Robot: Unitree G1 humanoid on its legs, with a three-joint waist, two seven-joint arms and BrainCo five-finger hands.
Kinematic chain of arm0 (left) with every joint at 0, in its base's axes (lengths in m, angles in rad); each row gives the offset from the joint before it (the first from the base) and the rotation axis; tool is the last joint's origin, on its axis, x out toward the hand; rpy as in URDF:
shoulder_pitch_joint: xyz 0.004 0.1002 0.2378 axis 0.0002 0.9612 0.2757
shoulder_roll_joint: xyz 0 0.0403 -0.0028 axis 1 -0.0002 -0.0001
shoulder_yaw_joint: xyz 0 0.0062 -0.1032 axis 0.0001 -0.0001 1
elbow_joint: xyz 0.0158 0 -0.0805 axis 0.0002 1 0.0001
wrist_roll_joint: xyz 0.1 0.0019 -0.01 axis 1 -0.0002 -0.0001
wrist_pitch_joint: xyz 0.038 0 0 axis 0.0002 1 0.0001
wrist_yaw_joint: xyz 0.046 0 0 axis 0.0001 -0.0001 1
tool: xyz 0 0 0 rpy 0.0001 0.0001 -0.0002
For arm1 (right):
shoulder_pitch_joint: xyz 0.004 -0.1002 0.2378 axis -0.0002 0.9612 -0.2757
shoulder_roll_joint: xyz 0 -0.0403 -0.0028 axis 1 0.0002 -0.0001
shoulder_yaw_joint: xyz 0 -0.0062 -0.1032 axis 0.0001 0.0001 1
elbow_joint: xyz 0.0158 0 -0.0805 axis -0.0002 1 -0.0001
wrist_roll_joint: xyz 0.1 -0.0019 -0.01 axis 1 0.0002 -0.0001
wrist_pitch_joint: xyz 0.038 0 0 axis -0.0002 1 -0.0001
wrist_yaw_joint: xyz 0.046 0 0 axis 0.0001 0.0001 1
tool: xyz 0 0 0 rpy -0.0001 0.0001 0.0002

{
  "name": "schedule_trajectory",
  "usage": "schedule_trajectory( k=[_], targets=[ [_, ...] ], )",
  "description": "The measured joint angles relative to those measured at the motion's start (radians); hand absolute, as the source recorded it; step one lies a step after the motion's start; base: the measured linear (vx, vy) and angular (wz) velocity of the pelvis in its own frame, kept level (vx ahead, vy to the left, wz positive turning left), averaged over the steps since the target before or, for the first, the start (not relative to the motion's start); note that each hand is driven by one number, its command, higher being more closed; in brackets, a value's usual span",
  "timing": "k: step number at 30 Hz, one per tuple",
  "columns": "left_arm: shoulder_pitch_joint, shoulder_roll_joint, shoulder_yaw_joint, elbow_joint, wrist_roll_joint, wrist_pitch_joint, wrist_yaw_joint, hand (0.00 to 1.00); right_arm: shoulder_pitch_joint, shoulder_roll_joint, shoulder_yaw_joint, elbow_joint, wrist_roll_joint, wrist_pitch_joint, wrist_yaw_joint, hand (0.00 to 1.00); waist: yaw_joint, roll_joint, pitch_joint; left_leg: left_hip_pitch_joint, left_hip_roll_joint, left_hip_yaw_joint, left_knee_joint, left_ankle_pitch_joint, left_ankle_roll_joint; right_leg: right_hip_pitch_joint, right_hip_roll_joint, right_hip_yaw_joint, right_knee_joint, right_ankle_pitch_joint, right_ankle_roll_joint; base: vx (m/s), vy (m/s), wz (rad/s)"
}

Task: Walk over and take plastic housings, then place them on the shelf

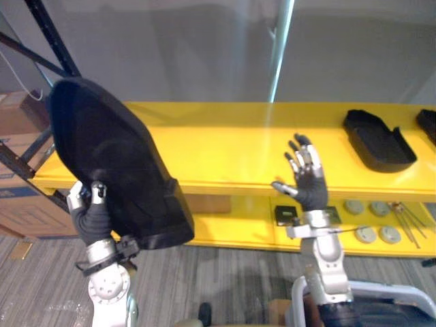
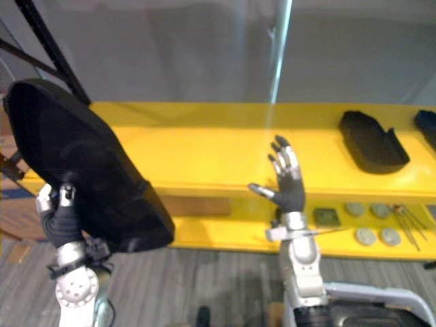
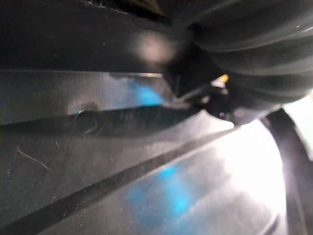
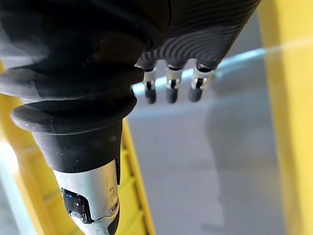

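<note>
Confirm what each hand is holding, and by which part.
The left hand is curled round the lower edge of the large black plastic housing, which it holds raised. The right hand is open and empty, in front of the yellow shelf.

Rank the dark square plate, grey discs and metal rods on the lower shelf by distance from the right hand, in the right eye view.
1. Dark square plate: on the lower shelf, just right of the wrist of the raised right hand.
2. Grey discs: further right on the same shelf.
3. Metal rods: past the discs, toward the view's right edge.
</note>
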Motion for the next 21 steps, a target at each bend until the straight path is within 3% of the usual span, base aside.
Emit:
schedule_trajectory(
  k=[9,19,21],
  targets=[
    [-0.073,0.002,0.004,-0.013,0.031,0.001,0.032,1.0,0.139,0.005,-0.136,-0.073,0.088,-0.01,0.069,0.0,-0.083,0.012,0.001,0.036,0.026,0.113,-0.001,-0.009,0.002,-0.026,0.01,0.118,-0.008,0.025,0.007,0.0,-0.001,-0.39],
    [-0.075,0.002,0.004,-0.015,0.031,0.001,0.032,1.0,0.139,0.013,-0.145,-0.071,0.124,-0.023,0.073,0.0,-0.081,0.023,0.004,0.033,0.035,0.124,-0.002,-0.009,-0.001,-0.026,0.02,0.129,-0.033,0.046,0.005,-0.01,-0.004,-0.04],
    [-0.075,0.0,0.01,-0.035,0.031,0.002,0.033,1.0,0.135,0.022,-0.144,-0.053,0.124,-0.022,0.069,0.0,-0.082,0.01,0.035,0.023,0.031,0.114,-0.002,-0.003,-0.002,-0.029,0.019,0.127,-0.035,0.052,0.005,0.0,0.0,0.0]
  ],
)
